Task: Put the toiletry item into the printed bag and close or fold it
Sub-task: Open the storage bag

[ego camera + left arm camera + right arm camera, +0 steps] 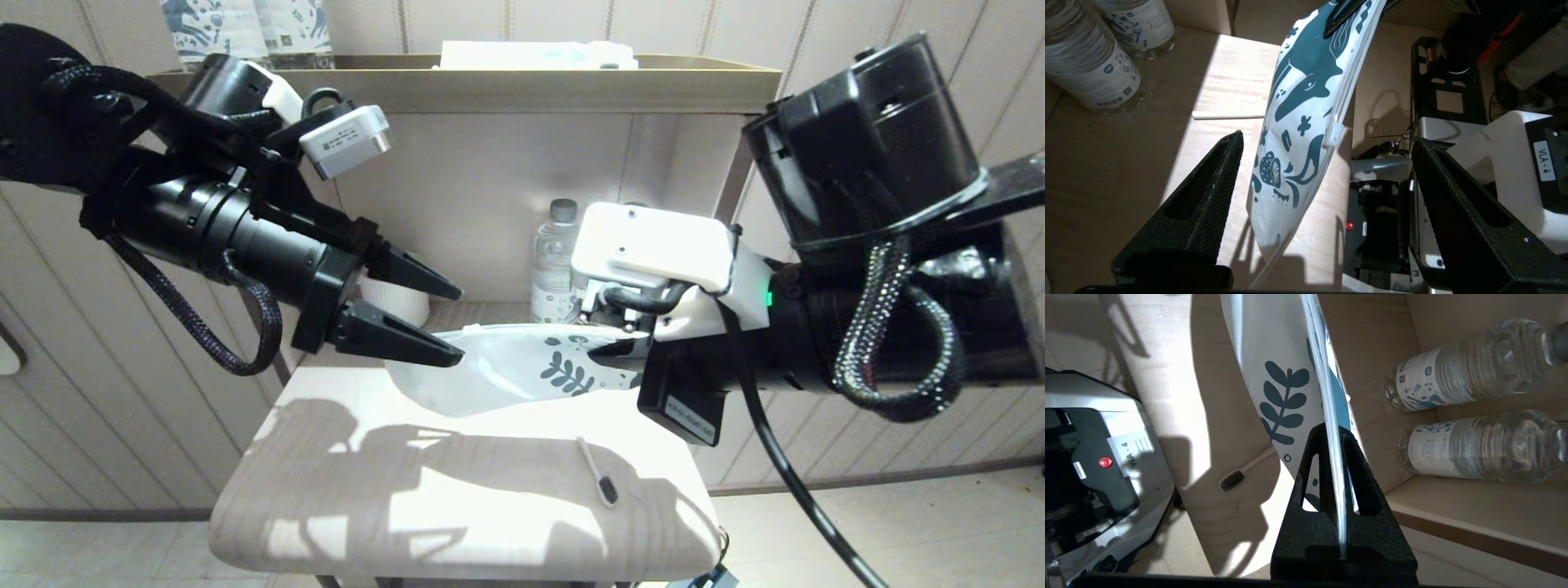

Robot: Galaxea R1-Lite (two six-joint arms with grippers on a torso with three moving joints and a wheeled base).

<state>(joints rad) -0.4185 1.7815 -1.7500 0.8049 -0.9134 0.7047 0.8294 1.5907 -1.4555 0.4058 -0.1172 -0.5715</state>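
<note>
Sunlit tabletop (pixel 343 457): my right hand (pixel 608 353) grips the printed bag (pixel 506 367) aloft, left hand (pixel 445 322) open beside it, toiletry item (pixel 598 472) lying below.

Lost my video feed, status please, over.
Right gripper shut on printed bag, held above bench. Left gripper open at bag's far end. Toothbrush on bench, not bagged. Nothing blocking.

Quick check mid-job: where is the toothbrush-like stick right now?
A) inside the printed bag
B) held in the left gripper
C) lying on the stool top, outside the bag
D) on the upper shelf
C: the toiletry item lies bare on the stool top, while the right gripper holds the printed bag up and the left gripper is open and empty.
</note>
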